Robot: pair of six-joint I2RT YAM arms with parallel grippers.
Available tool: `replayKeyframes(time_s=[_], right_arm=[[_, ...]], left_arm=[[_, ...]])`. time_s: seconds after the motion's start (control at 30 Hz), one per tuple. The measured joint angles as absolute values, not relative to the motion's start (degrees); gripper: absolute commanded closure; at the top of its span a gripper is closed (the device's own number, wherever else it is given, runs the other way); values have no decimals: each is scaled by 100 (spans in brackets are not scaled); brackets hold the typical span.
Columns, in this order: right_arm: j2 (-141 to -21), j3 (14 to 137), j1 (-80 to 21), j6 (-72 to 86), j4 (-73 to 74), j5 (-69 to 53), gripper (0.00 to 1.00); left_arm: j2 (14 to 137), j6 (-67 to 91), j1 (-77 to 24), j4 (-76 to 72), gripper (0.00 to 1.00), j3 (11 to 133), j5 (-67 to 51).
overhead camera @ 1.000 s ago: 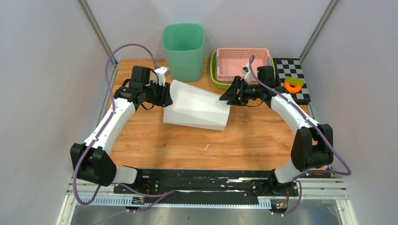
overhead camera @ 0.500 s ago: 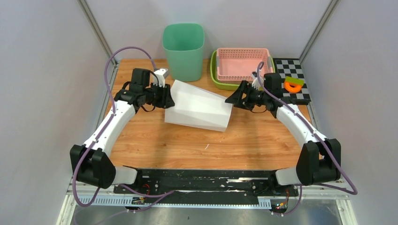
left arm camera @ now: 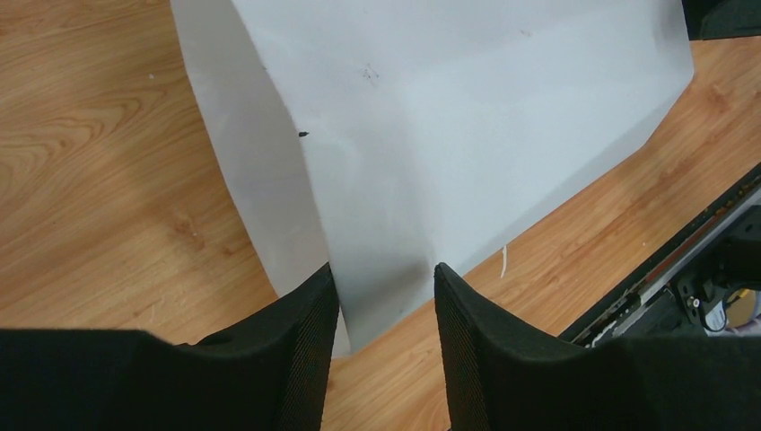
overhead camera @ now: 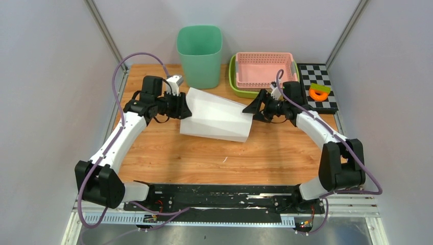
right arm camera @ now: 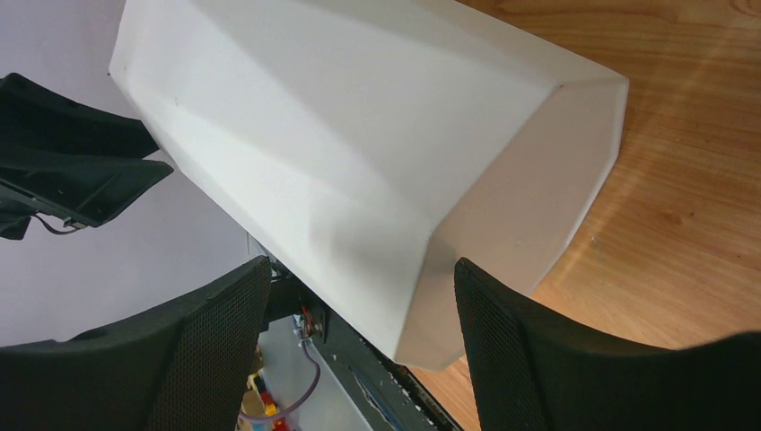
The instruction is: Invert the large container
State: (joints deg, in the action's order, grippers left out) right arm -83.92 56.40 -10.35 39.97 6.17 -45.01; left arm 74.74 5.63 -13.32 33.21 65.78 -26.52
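The large container (overhead camera: 217,116) is a white tapered bin lying on its side on the wooden table, wide end to the left and closed base to the right. My left gripper (overhead camera: 183,108) is at the wide end. In the left wrist view its jaws (left arm camera: 384,269) stand apart, astride the container's (left arm camera: 467,117) near corner, and no squeeze shows. My right gripper (overhead camera: 250,108) hovers at the base end. Its wide open jaws (right arm camera: 361,262) frame the base's lower corner (right arm camera: 529,180) without touching it.
A green bin (overhead camera: 199,55) stands upright just behind the container. A pink basket (overhead camera: 265,55) sits in a green tray (overhead camera: 234,81) at the back right. Next to it is a checkerboard (overhead camera: 316,71) with an orange ring (overhead camera: 319,93) on it.
The right gripper drew back to the right, then came closer to the base end again. The left jaws widened slightly. The container shifted very little.
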Motion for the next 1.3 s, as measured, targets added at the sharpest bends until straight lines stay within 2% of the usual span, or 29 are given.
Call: replayKeyframes(time_s=[0.73,1.3], right_arm=[[-8427,6259,-1238,4469,607,-4477,23],[-8409,6851,-1341,4644,591,-4316,23]], left_arm=[[7975,572,-1350,3391,50,6584,-2290],[8162,558,-1363,3610,46,6589,-2519]])
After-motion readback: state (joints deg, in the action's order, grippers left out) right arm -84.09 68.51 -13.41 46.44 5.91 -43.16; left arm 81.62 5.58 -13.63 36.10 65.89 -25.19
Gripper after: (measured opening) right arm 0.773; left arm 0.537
